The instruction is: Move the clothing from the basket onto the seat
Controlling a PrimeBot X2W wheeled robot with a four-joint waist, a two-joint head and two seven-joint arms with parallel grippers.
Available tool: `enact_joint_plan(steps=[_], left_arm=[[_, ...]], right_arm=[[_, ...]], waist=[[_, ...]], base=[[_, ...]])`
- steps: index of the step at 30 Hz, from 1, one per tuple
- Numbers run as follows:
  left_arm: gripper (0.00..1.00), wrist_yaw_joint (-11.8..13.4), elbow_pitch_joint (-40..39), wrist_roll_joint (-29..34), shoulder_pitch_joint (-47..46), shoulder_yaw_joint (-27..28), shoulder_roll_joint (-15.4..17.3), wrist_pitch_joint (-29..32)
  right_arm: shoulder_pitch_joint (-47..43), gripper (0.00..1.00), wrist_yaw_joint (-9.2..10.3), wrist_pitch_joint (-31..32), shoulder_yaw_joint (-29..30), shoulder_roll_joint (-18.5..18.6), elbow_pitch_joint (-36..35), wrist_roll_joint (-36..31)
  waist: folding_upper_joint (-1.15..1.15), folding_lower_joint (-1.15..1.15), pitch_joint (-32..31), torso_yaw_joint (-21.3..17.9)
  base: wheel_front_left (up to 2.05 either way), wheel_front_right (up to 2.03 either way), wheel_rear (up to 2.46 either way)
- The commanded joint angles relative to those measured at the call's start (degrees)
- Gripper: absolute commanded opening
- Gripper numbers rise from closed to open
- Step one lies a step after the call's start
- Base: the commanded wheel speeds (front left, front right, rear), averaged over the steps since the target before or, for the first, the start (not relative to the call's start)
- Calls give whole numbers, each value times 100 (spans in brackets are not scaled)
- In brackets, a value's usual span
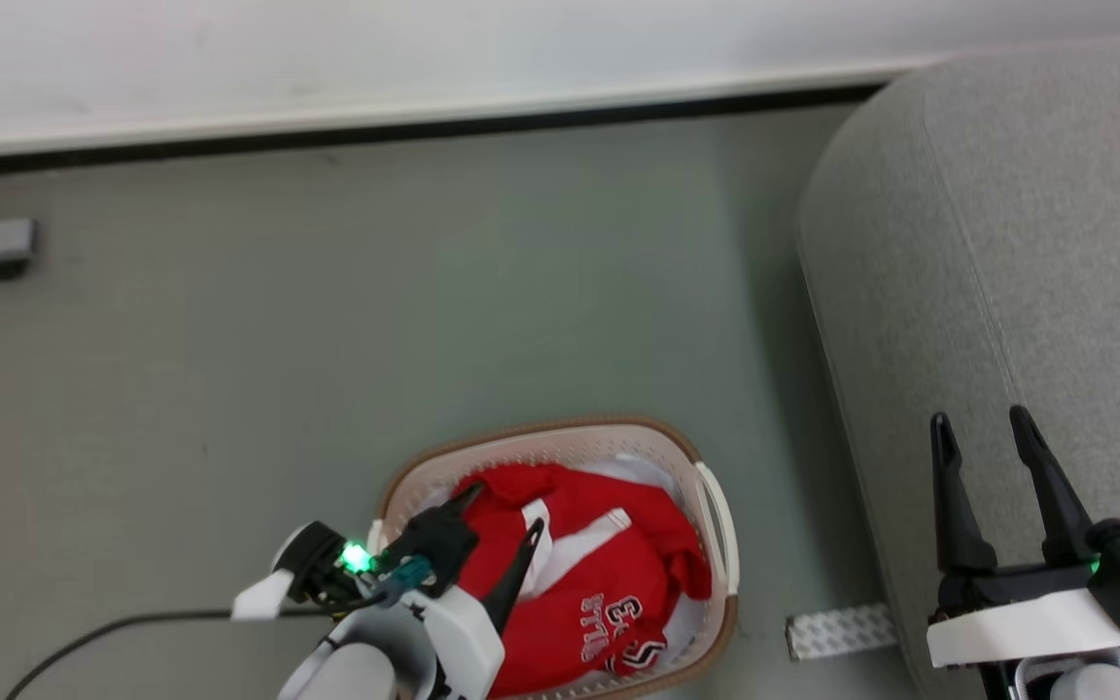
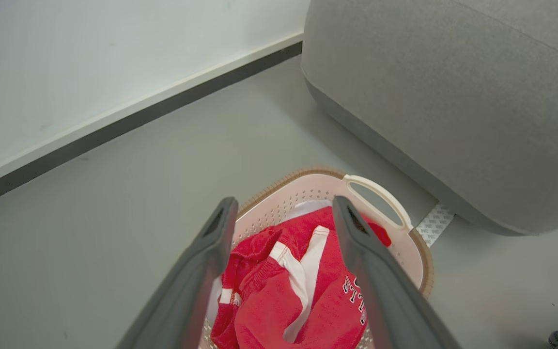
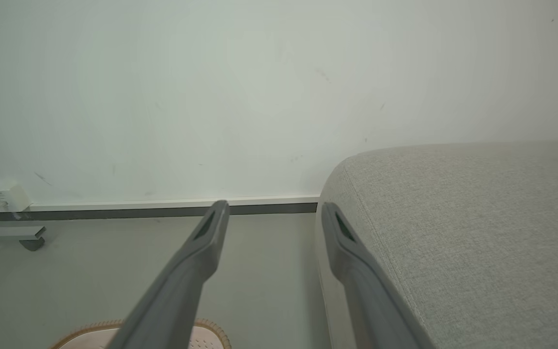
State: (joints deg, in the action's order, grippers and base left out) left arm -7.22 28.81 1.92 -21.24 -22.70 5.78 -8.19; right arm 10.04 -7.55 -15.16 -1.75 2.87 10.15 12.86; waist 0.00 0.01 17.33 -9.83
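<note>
Smooth floor (image 1: 327,340) bears perforated basket (image 1: 541,433) of crumpled clothing (image 1: 609,564); left fingers (image 2: 192,281), right fingers (image 1: 949,506) wide.

1. Cut by the head view's bottom edge: near rim of the basket (image 1: 560,437). Left side hidden behind the left gripper (image 1: 505,507).
2. Mostly buried under the clothing (image 1: 599,574): a white sheet (image 1: 643,473).
3. Creased, too broken to read: white lettering (image 1: 618,622).
4. Running off the right and bottom edges: seat (image 1: 1007,243).
5. Cropped to a rim sliver at the right wrist view's bottom edge: basket.
</note>
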Motion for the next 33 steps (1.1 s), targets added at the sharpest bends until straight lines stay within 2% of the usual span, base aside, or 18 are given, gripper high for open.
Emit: enact_joint_plan(steps=[1, 7, 12, 16, 25, 33], left_arm=[[100, -18, 114, 40, -135, -86, 105, 115], [100, -21, 854, -9, -686, -670, 252, 822], [100, -18, 1358, 71, -1043, -830, 249, 1387], [100, 85, 1657, 41, -1215, -797, 233, 1658], [100, 258, 2138, -19, -1539, -764, 300, 1827], [100, 298, 2524, 37, -1847, -831, 418, 2022]], right_arm=[[124, 100, 12, 0, -36, 7, -36, 49], [390, 100, 12, 0, -160, 4, -103, 230], [538, 100, 12, 0, -187, 6, -164, 305], [601, 100, 12, 0, -221, 5, -179, 362], [754, 100, 12, 0, -274, 5, -183, 459], [898, 100, 12, -1, -364, 5, -220, 541]], waist=[[0, -1, 353, -219], [0, -1, 798, -419], [0, -1, 1075, -507], [0, -1, 1225, -551], [0, -1, 1488, -656], [0, -1, 1796, -795]], base=[[0, 0, 0], [0, 0, 0], [0, 0, 0], [0, 0, 0], [0, 0, 0], [0, 0, 0]])
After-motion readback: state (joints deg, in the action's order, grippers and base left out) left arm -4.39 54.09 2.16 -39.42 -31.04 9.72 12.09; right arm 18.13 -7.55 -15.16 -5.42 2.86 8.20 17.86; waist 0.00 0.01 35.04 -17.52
